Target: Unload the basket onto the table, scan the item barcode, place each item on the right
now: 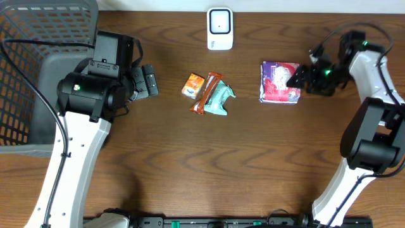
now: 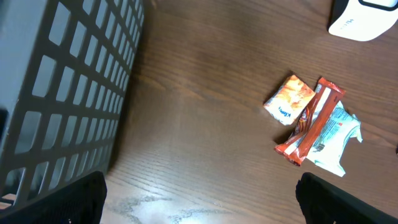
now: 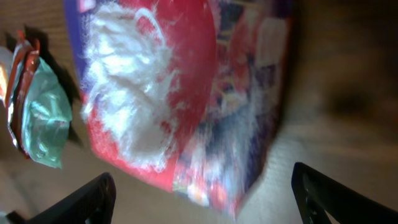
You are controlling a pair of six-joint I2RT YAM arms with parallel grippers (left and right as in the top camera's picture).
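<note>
Right gripper: the right gripper (image 1: 296, 79) is over at the right edge of the purple bag (image 1: 280, 82), its fingers (image 3: 84, 199) spread wide with the bag's corner showing between them in the wrist view. Nothing is clamped.
Purple bag: it lies flat on the table (image 1: 253, 164), printed face up, right of centre and a little below and to the right of the scanner (image 1: 219, 28). No barcode can be made out on the face that shows.
Why there: it looks like the item in hand for scanning. The arm reaches in from the side, probably so the open fingers can take it by an edge and carry it to the scanner.
Scanner: a white unit standing at the far edge, centre, face toward the work area and apart from every item.
Left gripper: the left gripper (image 1: 150, 81) hangs fully open and empty near the basket (image 1: 25, 76), well away from the bag. It appears to be waiting.
Other items: an orange packet (image 1: 193, 85), a red bar (image 1: 207, 93) and a mint packet (image 1: 220, 100) are bunched together mid-table, the bar overlapping the mint one.
Basket: grey mesh, at the left edge, likely for finished items.
Surface: dark wood grain, smooth, with a faint sheen.
Room: hardly any shows beyond the table.
</note>
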